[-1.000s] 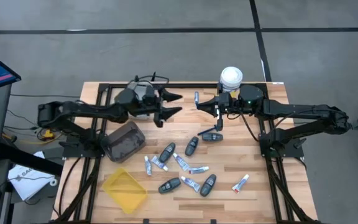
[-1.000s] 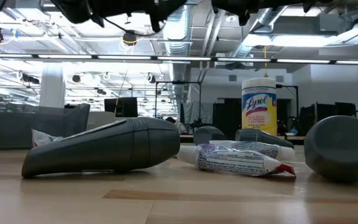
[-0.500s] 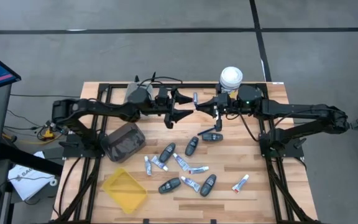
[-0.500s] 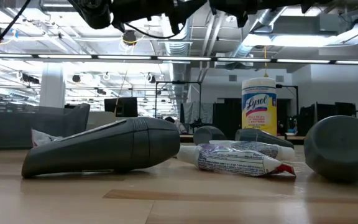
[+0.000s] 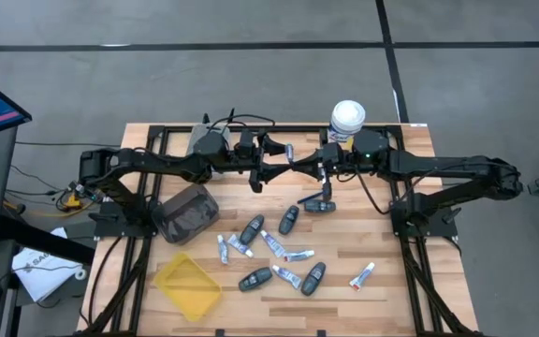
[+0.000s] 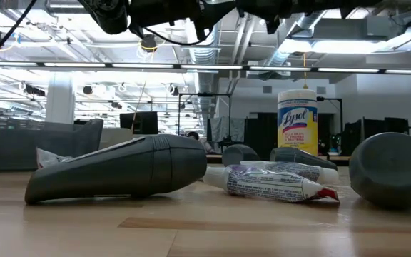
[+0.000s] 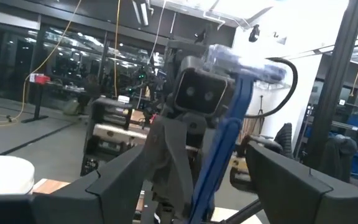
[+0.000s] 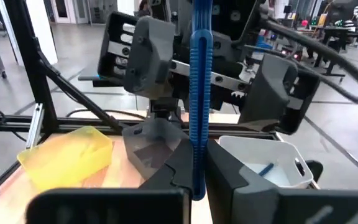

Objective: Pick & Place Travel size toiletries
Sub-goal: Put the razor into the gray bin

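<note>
Since a second ago we see the left gripper (image 5: 282,161) has moved a little toward the right gripper, and its spread fingers now flank the blue razor (image 5: 290,153) that the right gripper (image 5: 318,167) holds up. The right arm has shifted only slightly toward the left one. In the right wrist view the razor (image 8: 199,93) stands upright, pinched at its lower end between that gripper's shut fingers (image 8: 241,180), with the left gripper's open fingers (image 8: 278,93) on either side of it. From the left wrist view the razor (image 7: 225,146) slants between our open fingers (image 7: 297,180); we cannot tell whether they touch it.

Nothing on the table has shifted. The wooden table (image 5: 382,300) carries the remaining toiletries in a loose scatter at its middle: dark grey oval pieces (image 5: 252,228), small white tubes (image 5: 298,255), and one tube (image 5: 362,274) lying apart toward the right. A second razor (image 5: 317,205) lies just below the right gripper. A grey tray (image 5: 186,212) and a yellow tray (image 5: 189,284) sit on the left side; a white-lidded canister (image 5: 348,117) stands at the far edge.

In the low view an oval piece (image 6: 120,171) and a tube (image 6: 280,183) lie in front, with the canister (image 6: 297,123) behind them, and a workshop ceiling with ducts and lights beyond.
</note>
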You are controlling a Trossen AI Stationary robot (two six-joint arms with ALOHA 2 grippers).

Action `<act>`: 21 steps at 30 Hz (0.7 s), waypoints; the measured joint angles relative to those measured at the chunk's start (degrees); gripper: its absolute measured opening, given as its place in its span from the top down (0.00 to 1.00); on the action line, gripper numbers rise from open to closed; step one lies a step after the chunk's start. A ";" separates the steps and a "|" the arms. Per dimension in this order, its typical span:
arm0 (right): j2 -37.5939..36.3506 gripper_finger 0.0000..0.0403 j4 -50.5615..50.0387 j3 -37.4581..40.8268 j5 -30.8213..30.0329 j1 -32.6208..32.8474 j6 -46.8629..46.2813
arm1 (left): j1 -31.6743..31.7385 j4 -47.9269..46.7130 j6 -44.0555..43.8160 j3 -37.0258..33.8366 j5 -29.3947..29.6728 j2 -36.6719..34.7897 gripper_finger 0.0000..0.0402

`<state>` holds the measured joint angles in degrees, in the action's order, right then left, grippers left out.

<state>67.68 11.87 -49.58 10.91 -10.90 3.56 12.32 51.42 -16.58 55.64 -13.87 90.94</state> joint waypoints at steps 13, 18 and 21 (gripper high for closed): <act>0.57 0.97 0.80 0.07 1.23 0.04 -0.84 | 0.00 -2.69 0.02 0.00 -0.04 0.00 0.68; 0.57 0.97 0.81 0.07 1.18 0.00 -1.27 | -0.02 -2.52 0.32 0.00 -0.06 0.00 0.87; 0.57 0.97 0.82 0.07 1.19 0.00 -2.56 | 0.02 -2.45 0.82 0.00 -0.02 0.00 0.95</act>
<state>68.25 12.69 -49.52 12.10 -10.90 0.99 12.34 48.97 -15.76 55.64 -13.88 90.94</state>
